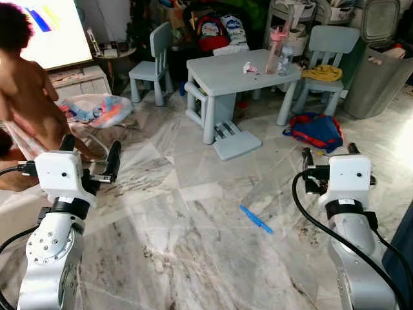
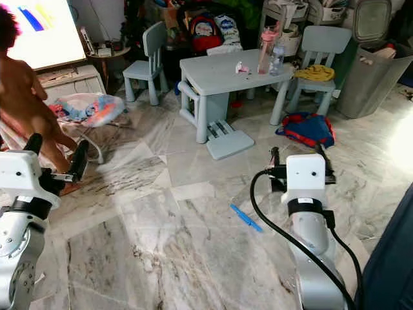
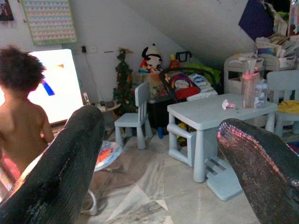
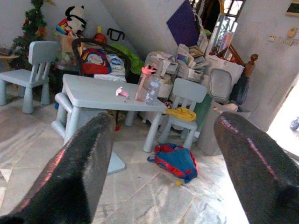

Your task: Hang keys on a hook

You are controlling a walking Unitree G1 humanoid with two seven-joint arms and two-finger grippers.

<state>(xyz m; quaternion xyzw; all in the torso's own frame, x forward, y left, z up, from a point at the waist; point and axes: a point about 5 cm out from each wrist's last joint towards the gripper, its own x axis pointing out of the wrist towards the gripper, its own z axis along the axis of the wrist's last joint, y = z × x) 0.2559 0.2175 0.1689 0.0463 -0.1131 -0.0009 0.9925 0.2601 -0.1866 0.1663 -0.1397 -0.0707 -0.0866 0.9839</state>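
My left gripper (image 1: 90,152) is raised at the left in the head views, close to a person (image 1: 29,97). Its two black fingers (image 3: 60,172) stand wide apart with nothing between them. At the right, my right gripper (image 1: 330,154) is held up at about the same height over the marble floor. It is also open, and its fingers (image 4: 70,172) frame the table and chairs beyond and hold nothing.
The person stands at the far left before a bright screen (image 1: 55,29). A small light-blue table (image 1: 219,68) with chairs stands ahead, a tipped-over chair (image 1: 235,142) before it. A red-blue backpack (image 1: 316,129) and a blue stick (image 1: 256,219) lie on the floor. A grey bin (image 1: 381,81) is at right.
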